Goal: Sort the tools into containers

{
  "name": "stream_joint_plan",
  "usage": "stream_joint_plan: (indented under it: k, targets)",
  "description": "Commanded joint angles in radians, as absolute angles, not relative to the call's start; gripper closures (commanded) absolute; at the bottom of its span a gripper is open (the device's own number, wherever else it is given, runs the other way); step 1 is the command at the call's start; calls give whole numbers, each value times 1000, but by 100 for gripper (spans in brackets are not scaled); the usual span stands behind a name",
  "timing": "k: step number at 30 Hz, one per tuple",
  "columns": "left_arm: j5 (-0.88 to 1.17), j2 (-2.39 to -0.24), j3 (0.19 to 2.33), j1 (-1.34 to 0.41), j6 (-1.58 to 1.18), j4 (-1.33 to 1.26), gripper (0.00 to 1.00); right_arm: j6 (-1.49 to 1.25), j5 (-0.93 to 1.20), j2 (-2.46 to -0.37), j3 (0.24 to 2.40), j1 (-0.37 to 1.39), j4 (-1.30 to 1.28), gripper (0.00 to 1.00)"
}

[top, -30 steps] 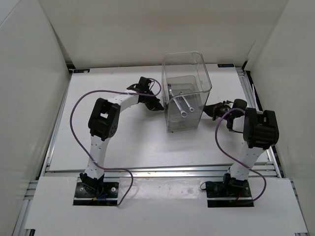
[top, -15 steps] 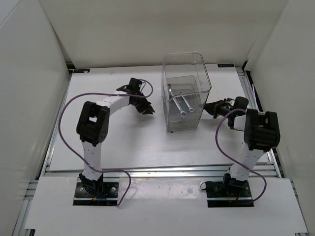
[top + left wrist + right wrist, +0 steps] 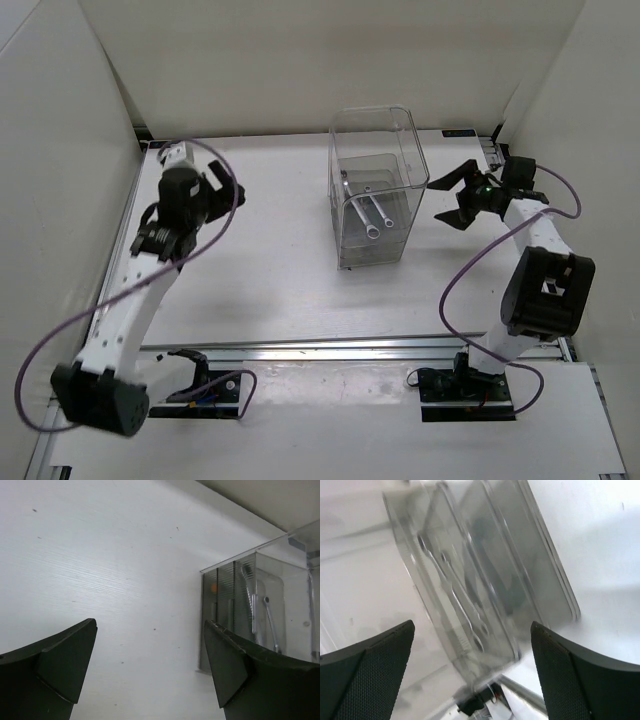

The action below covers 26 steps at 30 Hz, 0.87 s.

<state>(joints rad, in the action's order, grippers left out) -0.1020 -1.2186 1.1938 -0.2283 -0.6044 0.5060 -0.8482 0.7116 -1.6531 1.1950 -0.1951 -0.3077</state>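
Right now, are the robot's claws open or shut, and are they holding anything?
Left gripper: open, holding nothing.
Right gripper: open, holding nothing.

Motion-blurred bin (image 3: 520, 555), right wrist view

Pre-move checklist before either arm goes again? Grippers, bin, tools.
1. Left gripper open and empty: ok.
2. Right gripper open and empty: ok.
3. Bin upright, neither gripper touching it: ok.
4. Two wrenches inside the bin: ok.
5. Pliers and screwdrivers inside the bin: cannot tell; only an orange spot shows through the wall.
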Motion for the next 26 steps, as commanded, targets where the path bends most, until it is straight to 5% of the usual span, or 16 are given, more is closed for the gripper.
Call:
stream_joint_plan:
  k: [1,7,26]
  targets:
    - [-209,-976,1027,-227,-440,351,1,-739,673,-1568,1203,-196,-509,1]
    - [-213,-648,799,-230,-341,355,1,-724,667,-1436,1091,-192,-525,1]
    - [-167,-565,830,-229,-229,614,1,-755,657,-1147,976,-192,-564,1]
